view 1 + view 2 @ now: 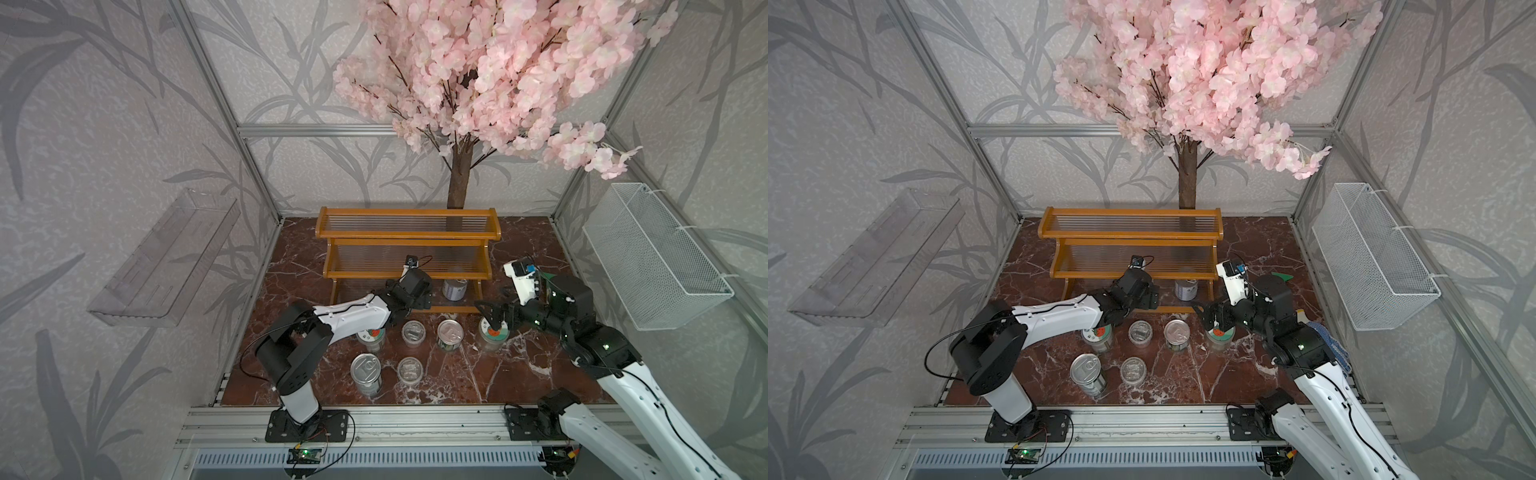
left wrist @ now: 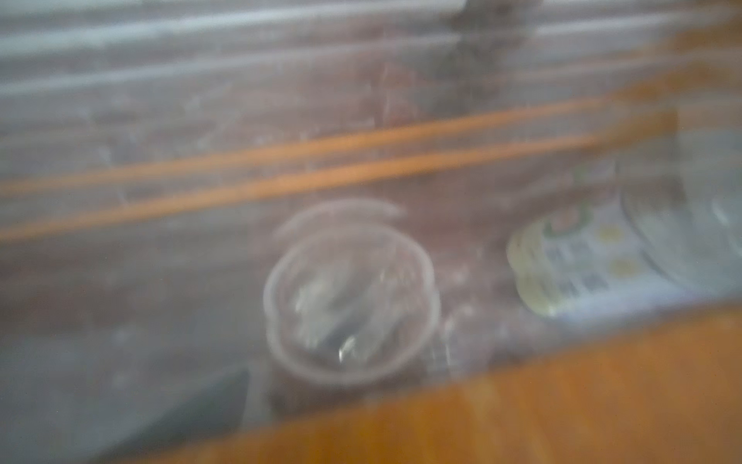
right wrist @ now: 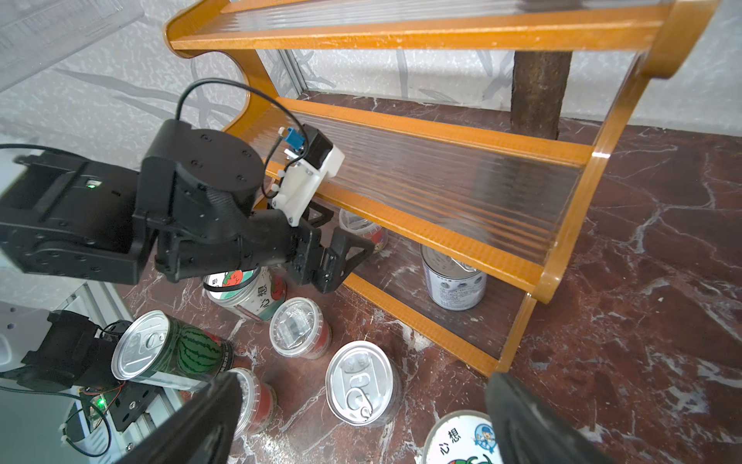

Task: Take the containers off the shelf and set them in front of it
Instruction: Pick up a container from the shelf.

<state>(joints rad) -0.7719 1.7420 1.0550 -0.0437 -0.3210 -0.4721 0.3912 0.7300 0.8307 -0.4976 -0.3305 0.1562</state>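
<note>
The orange-brown shelf (image 1: 407, 241) stands at the back of the marble floor. On its lowest tier are a labelled tin (image 1: 455, 289) and a short clear cup (image 3: 359, 229). My left gripper (image 3: 337, 237) reaches into that tier, jaws open, with the cup just beyond its fingertips. The left wrist view is blurred but shows the cup (image 2: 349, 297) close ahead. Several containers stand in front of the shelf: two tomato-lid jars (image 1: 370, 336) (image 1: 494, 332), two tins (image 1: 449, 332) (image 1: 365, 370) and two cups (image 1: 413, 332) (image 1: 409, 370). My right gripper (image 1: 492, 316) hangs wide open and holding nothing over the right-hand jar (image 3: 461, 438).
A tree trunk (image 1: 459, 178) rises behind the shelf, with pink blossom overhead. A clear acrylic tray (image 1: 166, 257) hangs on the left wall and a white wire basket (image 1: 656, 257) on the right wall. An aluminium rail (image 1: 415, 424) bounds the front edge.
</note>
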